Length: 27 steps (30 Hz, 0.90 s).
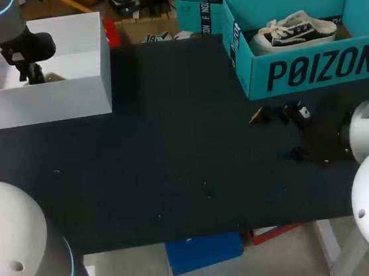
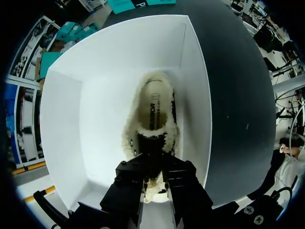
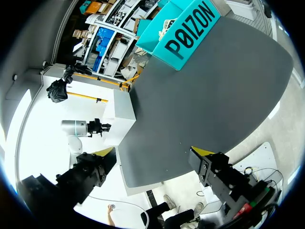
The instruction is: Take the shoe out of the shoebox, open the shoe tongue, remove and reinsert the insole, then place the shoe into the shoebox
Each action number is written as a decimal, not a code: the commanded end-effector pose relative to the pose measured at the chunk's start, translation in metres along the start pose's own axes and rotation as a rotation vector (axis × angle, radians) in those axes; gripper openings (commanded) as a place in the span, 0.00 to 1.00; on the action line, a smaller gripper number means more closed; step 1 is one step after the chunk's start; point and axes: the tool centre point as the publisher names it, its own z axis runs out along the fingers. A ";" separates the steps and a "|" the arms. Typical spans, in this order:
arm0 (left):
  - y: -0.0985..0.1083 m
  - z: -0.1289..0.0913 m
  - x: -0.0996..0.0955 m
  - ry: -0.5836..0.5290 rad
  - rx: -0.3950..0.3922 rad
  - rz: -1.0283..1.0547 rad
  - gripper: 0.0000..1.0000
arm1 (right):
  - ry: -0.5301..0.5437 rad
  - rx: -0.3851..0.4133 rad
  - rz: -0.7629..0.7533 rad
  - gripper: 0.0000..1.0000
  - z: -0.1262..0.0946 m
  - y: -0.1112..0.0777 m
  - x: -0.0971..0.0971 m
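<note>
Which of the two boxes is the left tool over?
The white box, holding a fleece-lined shoe; the teal box holds a laced sneaker.

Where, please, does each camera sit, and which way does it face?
Head view: above and behind, looking down on the table; left gripper in the white box, right gripper near the teal shoebox.
Left wrist view: on that wrist, looking down into the white box at a fleece-lined shoe; gripper shows.
Right wrist view: on that wrist, facing across the table; open fingers show.
Head and right wrist share both boxes.

Lined shoe (image 2: 151, 112), near end out of sight beneath left pincer (image 2: 155, 183).
</note>
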 end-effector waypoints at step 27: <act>-0.119 -0.102 0.033 0.021 -0.011 0.080 0.95 | 0.014 0.036 0.013 1.00 -0.006 0.001 -0.007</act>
